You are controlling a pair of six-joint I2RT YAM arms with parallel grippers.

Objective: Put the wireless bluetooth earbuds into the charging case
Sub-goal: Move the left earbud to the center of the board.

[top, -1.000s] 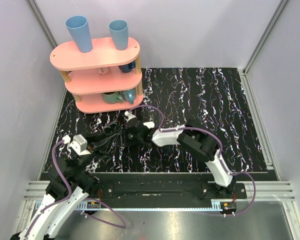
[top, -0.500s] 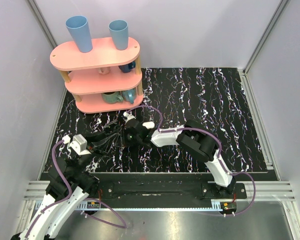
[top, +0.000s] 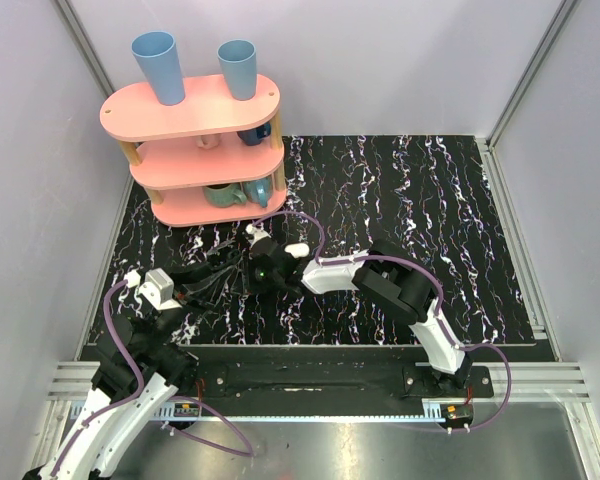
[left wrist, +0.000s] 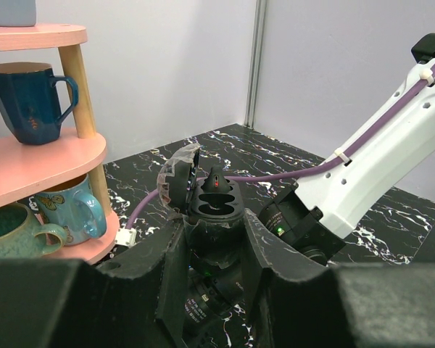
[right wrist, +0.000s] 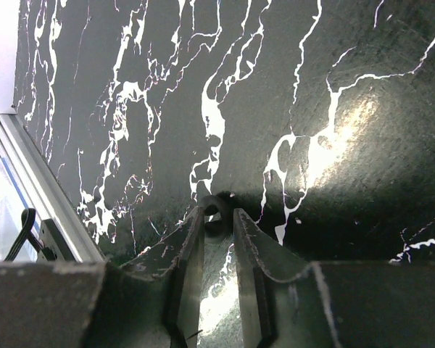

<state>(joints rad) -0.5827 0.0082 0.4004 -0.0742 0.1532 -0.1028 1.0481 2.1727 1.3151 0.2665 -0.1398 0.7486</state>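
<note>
Fig.: L gripper [left wrist: 216, 241] clamped on dark charging case [left wrist: 212, 206], lid up, over near-left part of tabletop [top: 430, 200]; R gripper [right wrist: 216, 221] nose-down just right of case, jaws narrow, flanking small dark earbud [right wrist: 216, 212] at tips, firm grip not discernible; vs earlier frame, R wrist edged left.

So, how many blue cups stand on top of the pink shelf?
2: one blue cup at the pink shelf's left end, the other nearer its right end.

Black marbled tabletop [top: 410, 200] here, pink three-tier shelf [top: 195, 117] standing at its far-left corner, and one small dark earbud [right wrist: 216, 215] lying on it.
</note>
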